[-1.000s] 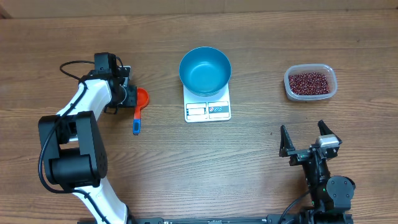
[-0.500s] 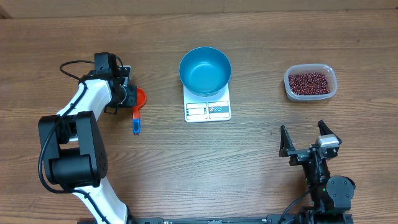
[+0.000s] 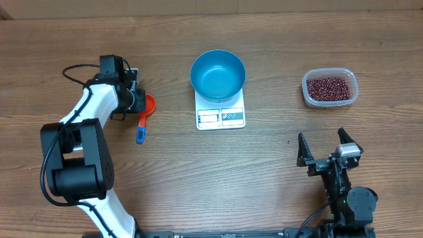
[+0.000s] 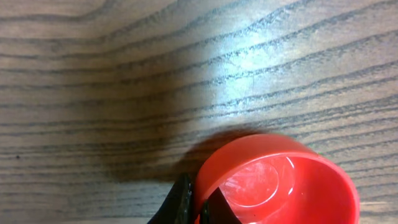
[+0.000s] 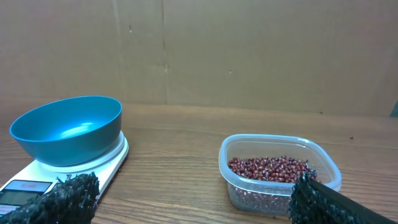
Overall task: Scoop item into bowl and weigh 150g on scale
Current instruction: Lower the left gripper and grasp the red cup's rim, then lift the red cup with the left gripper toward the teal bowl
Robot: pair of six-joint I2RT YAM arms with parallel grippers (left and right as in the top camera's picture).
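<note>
A red scoop (image 3: 150, 104) with a blue handle (image 3: 140, 130) lies on the table left of the scale. My left gripper (image 3: 139, 100) is shut on its cup rim; in the left wrist view one finger sits outside the red wall (image 4: 292, 186) and one inside, at the gripper (image 4: 198, 206). The blue bowl (image 3: 218, 74) (image 5: 68, 127) stands empty on the white scale (image 3: 221, 117) (image 5: 107, 163). Dark red beans (image 3: 328, 87) (image 5: 270, 168) fill a clear tub at the right. My right gripper (image 3: 322, 138) (image 5: 189, 205) stands open near the front edge, holding nothing.
The clear plastic tub (image 3: 306, 94) (image 5: 281, 139) sits right of the scale. A brown cardboard wall (image 5: 249, 50) runs along the back of the table. A black cable (image 3: 74, 71) loops beside the left arm.
The left jaws have shut on the scoop's cup rim, and the blue handle has swung slightly left. The right arm has not moved.
</note>
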